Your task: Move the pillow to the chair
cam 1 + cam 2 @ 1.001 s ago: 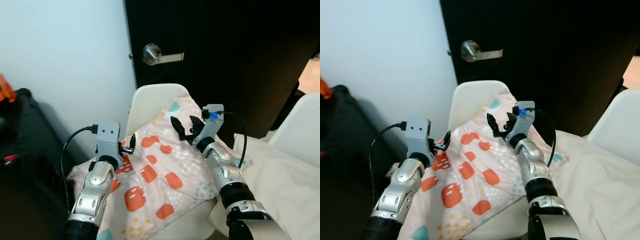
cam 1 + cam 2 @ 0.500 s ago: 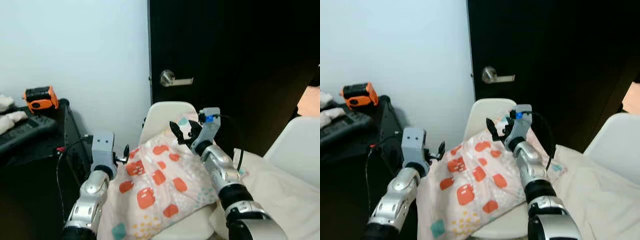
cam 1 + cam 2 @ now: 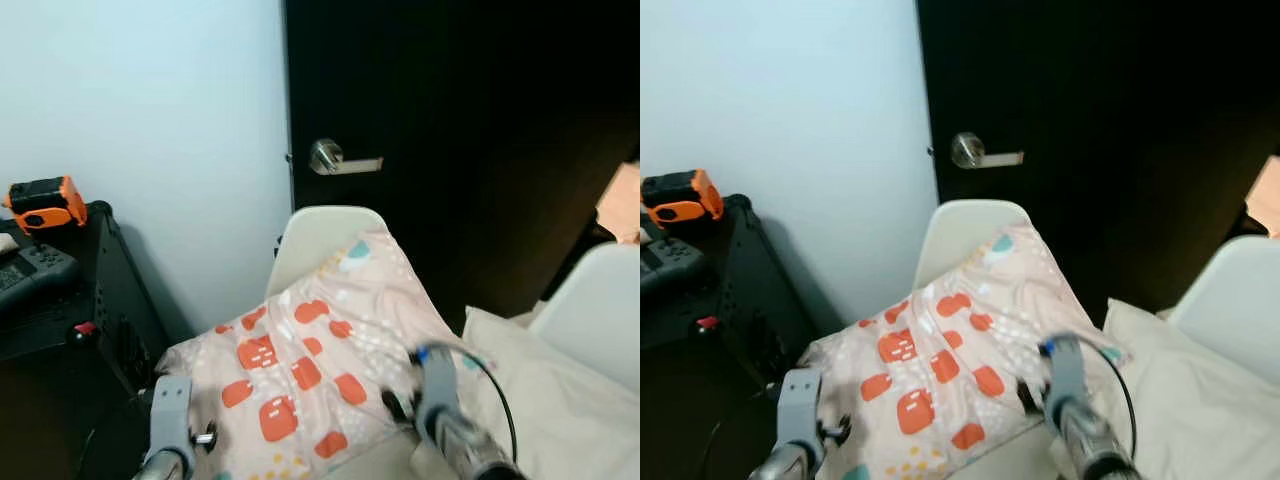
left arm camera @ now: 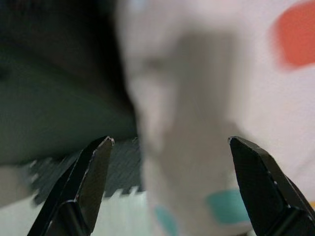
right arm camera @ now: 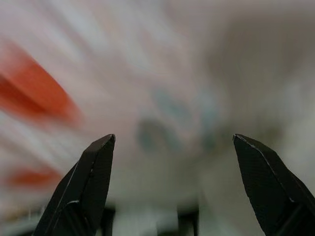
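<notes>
Dark door behind white chair, pillow leaning on it, both grippers' jaws wide, near pillow's lower edge

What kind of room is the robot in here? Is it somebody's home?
Most likely a room in a home, perhaps a bedroom or spare room. A patterned pillow lies on a white chair set before a dark door with a lever handle, and pale bedding lies beside it.

Both arms have lowered and drawn back from the pillow. The left gripper and right gripper are now spread wide, clear of the fabric.
</notes>
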Controlling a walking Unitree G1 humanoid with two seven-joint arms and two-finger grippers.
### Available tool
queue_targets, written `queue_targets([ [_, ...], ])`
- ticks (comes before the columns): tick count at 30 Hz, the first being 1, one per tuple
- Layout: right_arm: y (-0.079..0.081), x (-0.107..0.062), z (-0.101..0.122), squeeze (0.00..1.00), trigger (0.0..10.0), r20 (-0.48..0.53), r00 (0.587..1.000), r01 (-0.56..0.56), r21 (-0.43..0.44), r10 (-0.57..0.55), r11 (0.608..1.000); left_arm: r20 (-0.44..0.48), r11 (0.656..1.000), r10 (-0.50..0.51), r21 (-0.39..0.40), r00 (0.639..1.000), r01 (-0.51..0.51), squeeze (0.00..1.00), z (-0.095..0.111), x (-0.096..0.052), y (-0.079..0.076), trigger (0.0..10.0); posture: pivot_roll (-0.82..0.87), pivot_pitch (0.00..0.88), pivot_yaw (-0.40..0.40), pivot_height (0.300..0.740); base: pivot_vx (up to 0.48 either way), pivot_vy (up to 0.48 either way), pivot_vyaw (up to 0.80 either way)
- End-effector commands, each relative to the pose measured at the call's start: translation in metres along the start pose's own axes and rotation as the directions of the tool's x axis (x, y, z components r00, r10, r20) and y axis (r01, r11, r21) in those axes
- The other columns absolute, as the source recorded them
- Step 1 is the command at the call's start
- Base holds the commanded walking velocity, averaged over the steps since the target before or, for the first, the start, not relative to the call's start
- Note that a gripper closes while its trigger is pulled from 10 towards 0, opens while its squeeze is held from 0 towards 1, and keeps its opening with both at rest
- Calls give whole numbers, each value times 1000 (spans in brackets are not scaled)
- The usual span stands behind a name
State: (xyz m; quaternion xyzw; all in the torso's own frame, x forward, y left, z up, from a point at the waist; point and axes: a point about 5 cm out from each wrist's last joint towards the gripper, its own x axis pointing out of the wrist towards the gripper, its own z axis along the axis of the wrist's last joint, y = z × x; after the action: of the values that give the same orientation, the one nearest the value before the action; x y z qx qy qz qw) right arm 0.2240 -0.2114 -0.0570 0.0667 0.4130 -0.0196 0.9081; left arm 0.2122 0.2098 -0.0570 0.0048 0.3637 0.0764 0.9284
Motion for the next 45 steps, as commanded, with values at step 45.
queue_targets([
  [45, -16, -14, -59, 0, 10000, -198, 975, 92, -71, -104, 993, -310, 999, 38, 10, 950, -36, 0, -79, -24, 5, 10000, 98, 0, 23, 719, -296, 0, 0],
])
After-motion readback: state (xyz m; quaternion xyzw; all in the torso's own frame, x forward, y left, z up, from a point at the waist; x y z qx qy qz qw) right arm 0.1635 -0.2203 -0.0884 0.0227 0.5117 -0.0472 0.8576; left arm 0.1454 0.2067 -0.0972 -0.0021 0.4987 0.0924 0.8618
